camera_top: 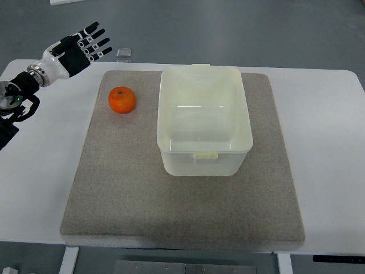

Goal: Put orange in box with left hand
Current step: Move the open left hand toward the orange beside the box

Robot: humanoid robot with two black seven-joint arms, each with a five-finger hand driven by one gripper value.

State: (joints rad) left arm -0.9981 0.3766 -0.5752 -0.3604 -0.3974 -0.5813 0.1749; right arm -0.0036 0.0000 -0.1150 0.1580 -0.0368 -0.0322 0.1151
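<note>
Plainly, the orange (122,100) lies untouched on the grey mat (171,217), in the mat's far-left part, stem dimple turned up and nothing pressing on it. Just to its right, apart from it by a narrow strip of bare mat, stands the box (205,165), a pale translucent tub with no lid on it and nothing inside that can be made out. Mat and box sit on the white table (325,142).

Further out, the left hand (80,48) hangs above the table's far-left corner, past the mat's edge and well apart from the fruit. Its fingers are spread straight and grip nothing. How high it floats over the tabletop is hard to judge from this steep view, though it seems to be clear of the surface. The right arm does not show at all. A small clear object (124,53) lies on the floor beyond the table edge, of no concern to the job.

So the step in hand is the reach; no grasp has begun. Next the hand would have to travel right and toward the robot to get over the orange, lower with fingers still wide, then close around the round, smooth fruit firmly enough that it does not roll away. After that comes a short lift over the box's left wall and a release inside.
</note>
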